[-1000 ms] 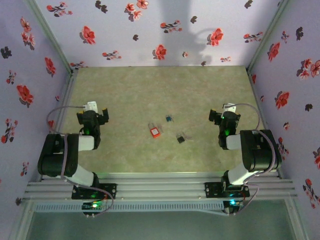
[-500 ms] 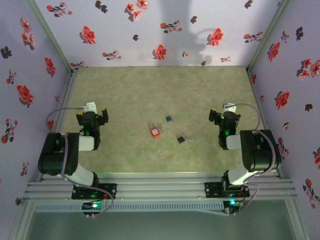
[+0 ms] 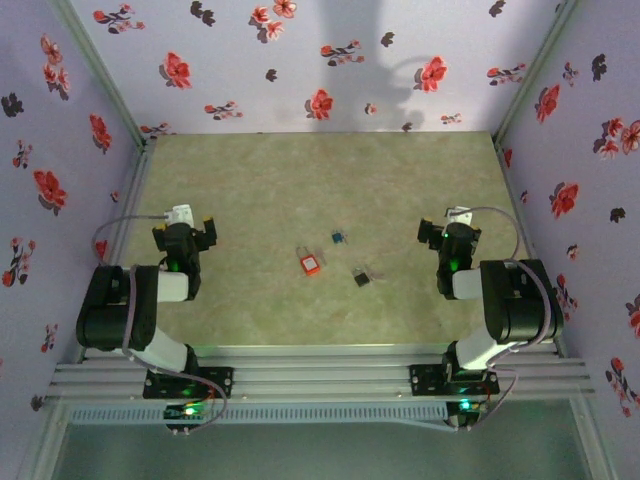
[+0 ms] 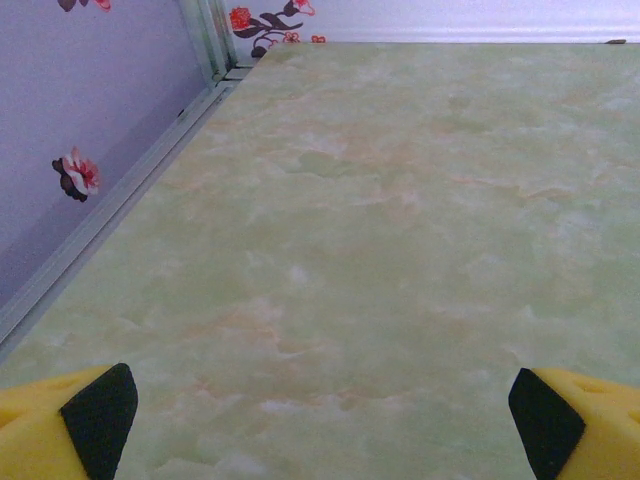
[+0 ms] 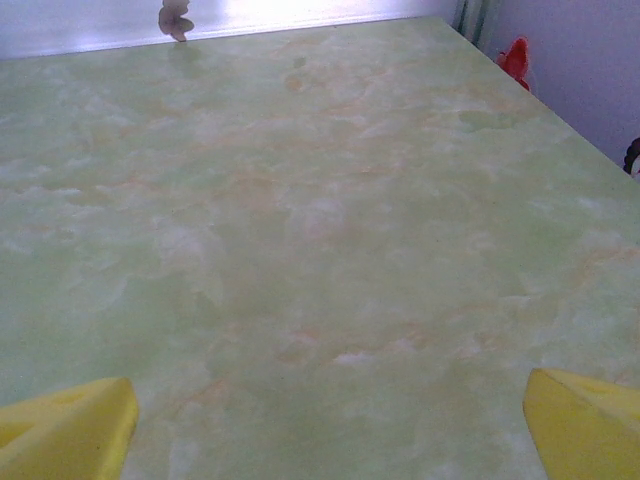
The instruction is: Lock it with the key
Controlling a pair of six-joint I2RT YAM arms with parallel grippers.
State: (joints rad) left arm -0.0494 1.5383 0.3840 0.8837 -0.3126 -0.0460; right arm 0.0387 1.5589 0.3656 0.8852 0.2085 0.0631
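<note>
Pale green marbled table (image 3: 300,180), boxed on 3 sides by lilac walls (image 3: 300,60) printed with red and dark flowers. Metal frame (image 3: 320,375) along the near edge, both arm bases bolted to it.

Near the middle, a little toward the near edge: lock (image 3: 311,263), red-orange, lying flat with its pale label up, thin shackle pointing toward the far wall. Beyond it and to the right, apart from it: blue piece (image 3: 339,238). Right of the lock and slightly nearer: dark piece (image 3: 361,277). Both too small to identify, neither touching the lock.

At the table's left side, well apart from the lock: left gripper (image 3: 186,233), jaws spread wide, gripping nothing. Seen from its wrist: 2 yellow fingertips (image 4: 50,435) with black pads at the bottom corners, bare table between them, rail (image 4: 100,220) and wall running along the left.

At the right side, equally far from the lock: right gripper (image 3: 448,233), jaws likewise wide apart and empty. Seen from its wrist: 2 yellow fingertips (image 5: 70,440) at the bottom corners, bare table between, wall with a red flower (image 5: 515,60) at upper right.
</note>
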